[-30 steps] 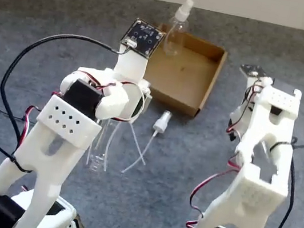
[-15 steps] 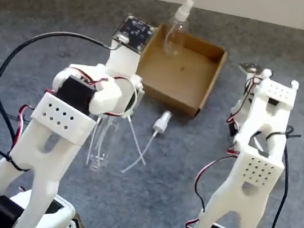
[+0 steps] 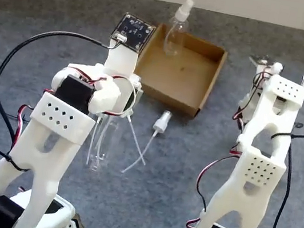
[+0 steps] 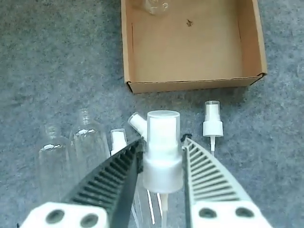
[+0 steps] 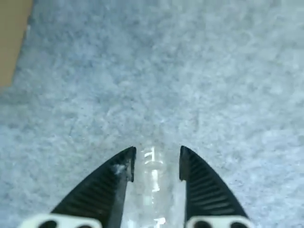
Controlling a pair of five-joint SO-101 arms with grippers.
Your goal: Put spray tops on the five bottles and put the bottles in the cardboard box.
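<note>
Between left jaws — a spray top [image 4: 163, 147]; right jaws clasp a bottle [image 5: 153, 183].

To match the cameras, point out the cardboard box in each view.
High view: cardboard box at upper centre.
Left wrist view: the box lies past the left gripper and its held spray top.
Right wrist view: tan sliver at the frame's corner.
Shared landmark: loose spray top outside the box's wall.
</note>
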